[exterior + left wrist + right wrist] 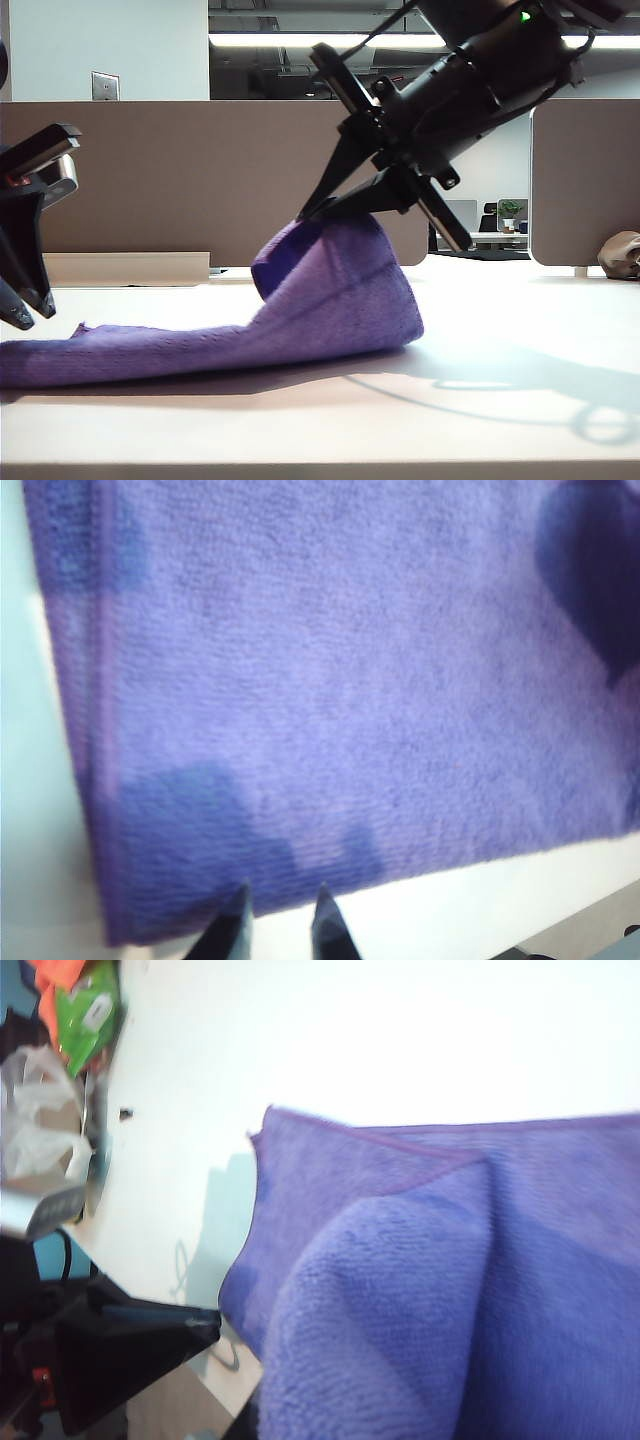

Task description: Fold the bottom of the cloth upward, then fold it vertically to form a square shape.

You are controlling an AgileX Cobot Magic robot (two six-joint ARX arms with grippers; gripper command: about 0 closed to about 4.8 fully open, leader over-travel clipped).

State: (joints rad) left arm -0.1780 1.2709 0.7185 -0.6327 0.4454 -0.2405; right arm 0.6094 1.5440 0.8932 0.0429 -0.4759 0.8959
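On table [500,420], right tool [305,213] clamps cloth [330,300]; left tool [280,920] apart, no text.

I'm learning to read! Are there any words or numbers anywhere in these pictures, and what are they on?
No words or numbers can be read.
Green packet beyond the table: has a pale label, too blurred to read.
Cloth: no tag or writing shows.
Right gripper, shut on the cloth, and left gripper over its edge: no markings show.
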